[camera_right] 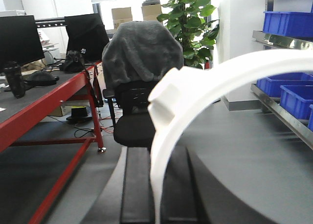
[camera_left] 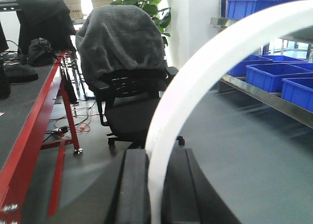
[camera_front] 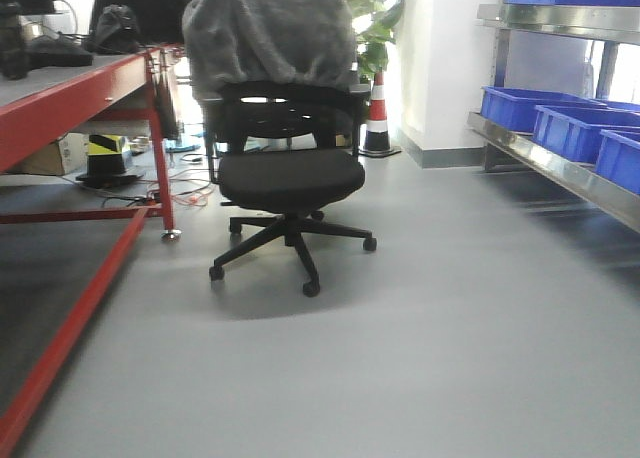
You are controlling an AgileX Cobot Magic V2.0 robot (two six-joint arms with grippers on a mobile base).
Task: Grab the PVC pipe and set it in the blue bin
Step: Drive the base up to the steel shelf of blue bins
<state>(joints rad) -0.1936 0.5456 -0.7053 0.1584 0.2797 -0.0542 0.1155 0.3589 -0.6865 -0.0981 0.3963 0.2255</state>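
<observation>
In the left wrist view, a white curved PVC pipe (camera_left: 205,62) arcs from between the black jaws up to the top right. My left gripper (camera_left: 157,156) is shut on its lower end. The right wrist view shows a white curved PVC pipe (camera_right: 254,62) with a thicker fitting (camera_right: 171,94), and my right gripper (camera_right: 157,154) is shut on its lower end. Blue bins (camera_front: 515,108) stand on the metal shelf at the right, and the same kind of blue bins (camera_left: 266,72) (camera_right: 293,97) appear in both wrist views. Neither gripper nor pipe appears in the front view.
A black office chair (camera_front: 290,173) draped with a grey cloth stands straight ahead on the grey floor. A red-framed workbench (camera_front: 70,93) runs along the left with cables beneath. A striped cone (camera_front: 377,118) and a plant sit behind. The steel shelf rail (camera_front: 560,163) lines the right.
</observation>
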